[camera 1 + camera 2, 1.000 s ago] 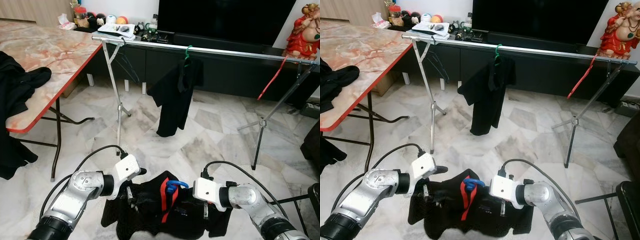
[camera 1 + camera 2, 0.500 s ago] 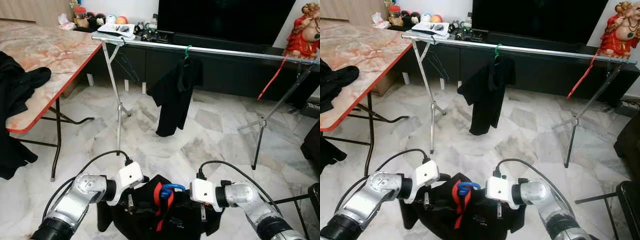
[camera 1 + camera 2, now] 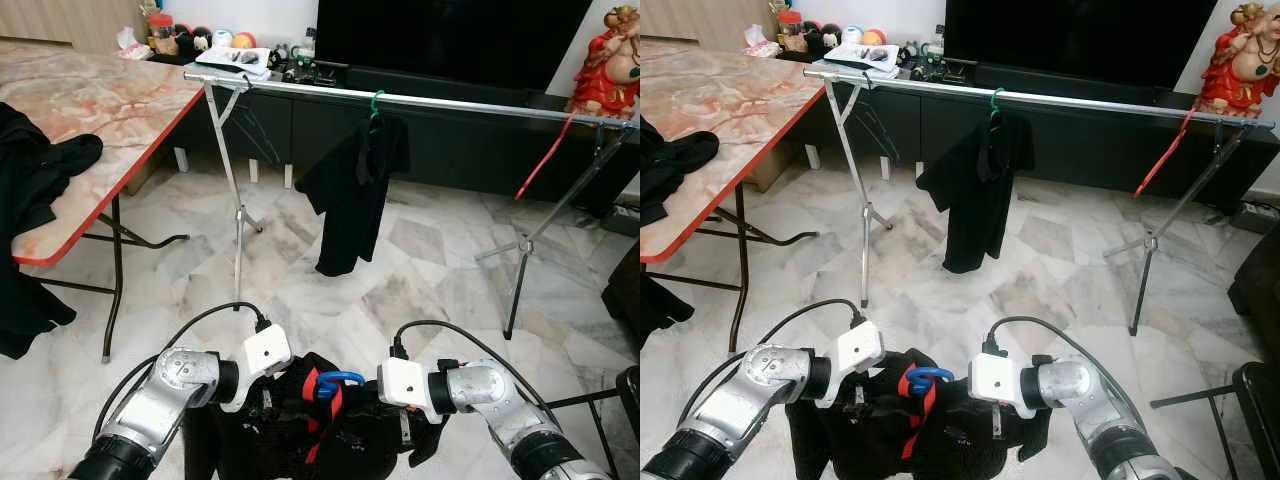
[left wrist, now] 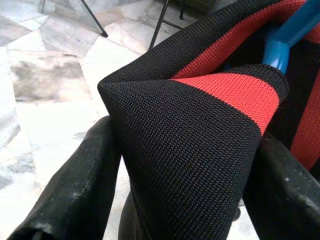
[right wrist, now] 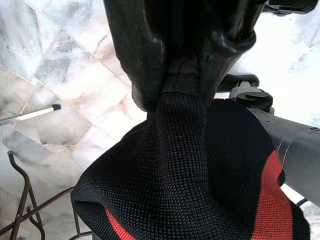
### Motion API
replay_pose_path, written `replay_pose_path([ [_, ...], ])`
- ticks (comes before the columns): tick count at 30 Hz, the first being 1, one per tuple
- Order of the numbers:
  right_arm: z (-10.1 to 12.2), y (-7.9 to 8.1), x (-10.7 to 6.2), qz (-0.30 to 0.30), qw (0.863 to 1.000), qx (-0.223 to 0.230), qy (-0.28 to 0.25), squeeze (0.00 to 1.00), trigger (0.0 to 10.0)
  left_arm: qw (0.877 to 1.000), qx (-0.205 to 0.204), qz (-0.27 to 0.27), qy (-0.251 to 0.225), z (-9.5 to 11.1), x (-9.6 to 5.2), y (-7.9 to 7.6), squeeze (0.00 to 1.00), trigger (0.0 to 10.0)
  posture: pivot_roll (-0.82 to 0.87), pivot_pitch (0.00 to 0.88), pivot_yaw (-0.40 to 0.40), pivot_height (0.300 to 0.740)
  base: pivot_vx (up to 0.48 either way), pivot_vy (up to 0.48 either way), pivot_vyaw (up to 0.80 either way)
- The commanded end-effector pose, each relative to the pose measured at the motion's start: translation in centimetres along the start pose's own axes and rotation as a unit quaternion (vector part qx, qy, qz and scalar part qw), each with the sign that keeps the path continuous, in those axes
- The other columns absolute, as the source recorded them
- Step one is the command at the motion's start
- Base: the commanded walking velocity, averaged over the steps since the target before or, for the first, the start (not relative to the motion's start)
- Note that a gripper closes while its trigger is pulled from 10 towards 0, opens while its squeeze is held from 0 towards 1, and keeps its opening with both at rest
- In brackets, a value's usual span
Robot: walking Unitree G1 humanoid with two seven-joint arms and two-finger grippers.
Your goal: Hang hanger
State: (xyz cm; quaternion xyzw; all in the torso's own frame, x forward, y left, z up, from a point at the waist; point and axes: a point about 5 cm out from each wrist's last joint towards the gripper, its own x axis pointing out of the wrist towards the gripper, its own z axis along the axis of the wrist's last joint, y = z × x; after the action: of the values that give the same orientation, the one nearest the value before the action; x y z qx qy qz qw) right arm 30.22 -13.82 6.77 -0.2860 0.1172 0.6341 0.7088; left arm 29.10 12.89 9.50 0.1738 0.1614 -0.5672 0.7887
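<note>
Head pair: set high on the robot, facing forward and down across the marble floor toward the clothes rail, seen from some way off.
Shared by the eyes: the same rail, floor and both arms, slightly shifted sideways between them.
Left wrist: very close, looking along the left gripper at the black-and-red garment.
Right wrist: very close, facing down at the floor past the right gripper.
Shared by wrists: the garment.
</note>
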Motion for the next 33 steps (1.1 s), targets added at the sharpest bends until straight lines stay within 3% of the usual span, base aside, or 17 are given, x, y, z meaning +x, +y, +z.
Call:
replay_pose_path([
  [1, 0.8, -0.38, 0.03, -0.012, 1.0, -0.009, -0.024, 0.0, 0.0, 1.0, 0.001, -0.009, -0.004, 0.22, 0.29, -0.14, 0.0, 0.0, 0.12, 0.08, -0.059, 0.74, 0.0, 0.0, 0.0],
  [33, 0.68, -0.51, 0.18, -0.019, 1.0, 0.006, -0.022, 0.0, 0.0, 0.999, -0.006, -0.022, -0.025, 0.8, 0.59, -0.47, 0.0, 0.0, 0.12, 0.078, -0.061, 0.74, 0.0, 0.0, 0.0],
])
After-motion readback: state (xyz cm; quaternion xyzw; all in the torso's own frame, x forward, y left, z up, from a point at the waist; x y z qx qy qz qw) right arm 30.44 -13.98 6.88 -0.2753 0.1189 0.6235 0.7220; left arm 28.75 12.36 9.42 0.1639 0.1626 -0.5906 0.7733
